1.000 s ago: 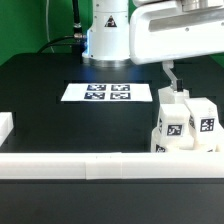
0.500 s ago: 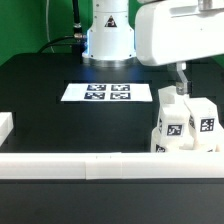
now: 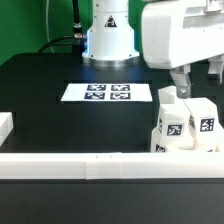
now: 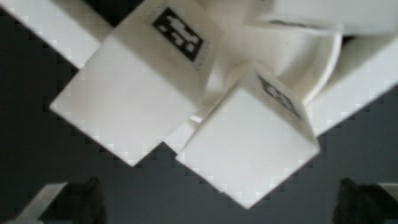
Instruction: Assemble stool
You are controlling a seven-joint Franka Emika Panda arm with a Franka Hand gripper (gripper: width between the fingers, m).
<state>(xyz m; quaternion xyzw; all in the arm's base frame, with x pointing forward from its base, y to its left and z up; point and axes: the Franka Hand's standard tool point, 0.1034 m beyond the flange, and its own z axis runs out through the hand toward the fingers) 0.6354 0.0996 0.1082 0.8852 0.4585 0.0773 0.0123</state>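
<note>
My tool point(image 3: 198, 76) hangs at the exterior view's right, above the cluster of white stool legs point(image 3: 185, 125), with one finger point(image 3: 184, 82) reaching down toward the top of the rear block and the other finger only partly in frame at the edge. In the wrist view I see the two dark fingertips point(image 4: 68, 198) standing well apart, with bare dark surface point(image 4: 178, 200) between them, so my tool is spread wide and has hold of nothing. The legs point(image 4: 187, 105) stand bunched together, touching one another, just behind the long white border rail point(image 3: 80, 165) that runs across the front of the surface point(image 3: 40, 90). Black-and-white square tags face outward on the nearer blocks. From my wrist the blocks show as pale, tilted faces, two bearing tags; the picture is blurred there. The marker board point(image 3: 98, 93) lies flat on the surface, well apart from the legs, in front of my arm's white base point(image 3: 108, 35).
</note>
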